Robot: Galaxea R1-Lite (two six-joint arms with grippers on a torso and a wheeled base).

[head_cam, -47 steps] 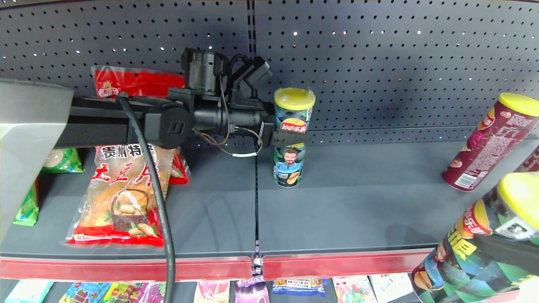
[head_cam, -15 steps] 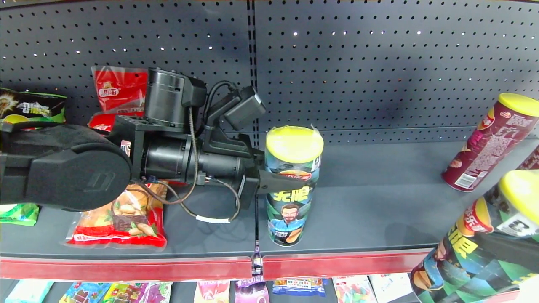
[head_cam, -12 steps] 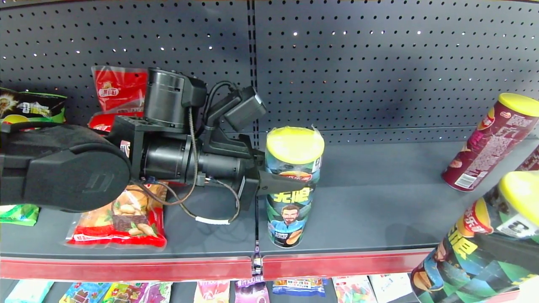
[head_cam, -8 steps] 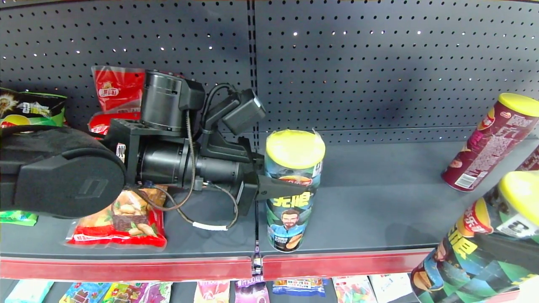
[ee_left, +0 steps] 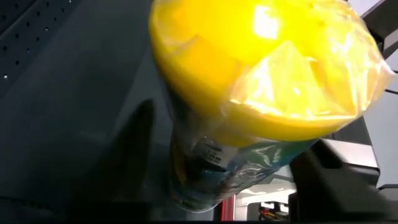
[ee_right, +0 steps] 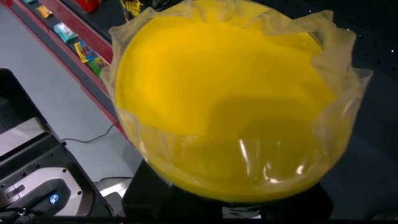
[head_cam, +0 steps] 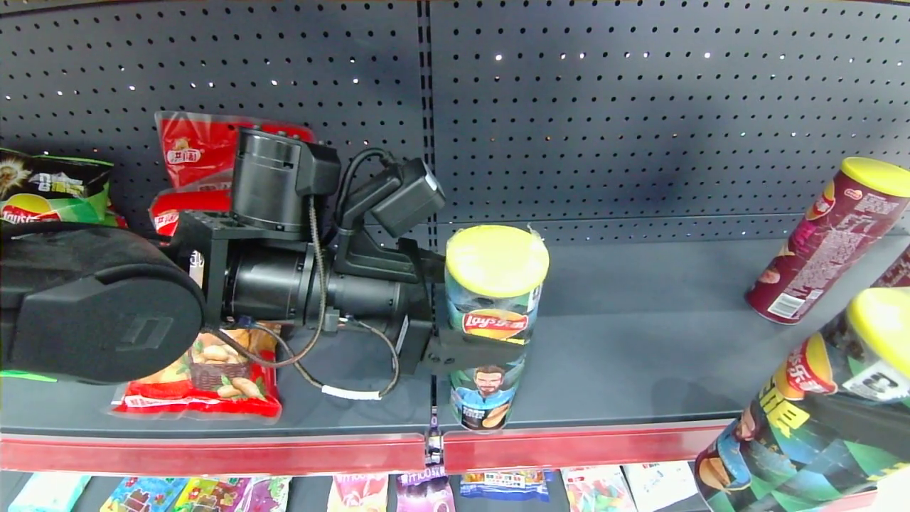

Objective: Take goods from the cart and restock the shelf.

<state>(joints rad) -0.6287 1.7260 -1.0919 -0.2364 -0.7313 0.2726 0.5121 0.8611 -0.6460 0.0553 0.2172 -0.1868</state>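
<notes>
Jutting in level, the left hand [head_cam: 487,341] opened around an upright, glossy yellow-lidded cylindrical can [head_cam: 495,259] at the grey metal shelf's [head_cam: 625,341] front, while the right hand [head_cam: 846,419] gripped a matching can [head_cam: 775,427].

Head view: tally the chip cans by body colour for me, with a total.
Green-patterned cans: 2, the middle can at the left gripper and the lower-right can.
Maroon cans: 1, the leaning can; the maroon sliver beside it is too cut off to count.
Total: 3
</notes>
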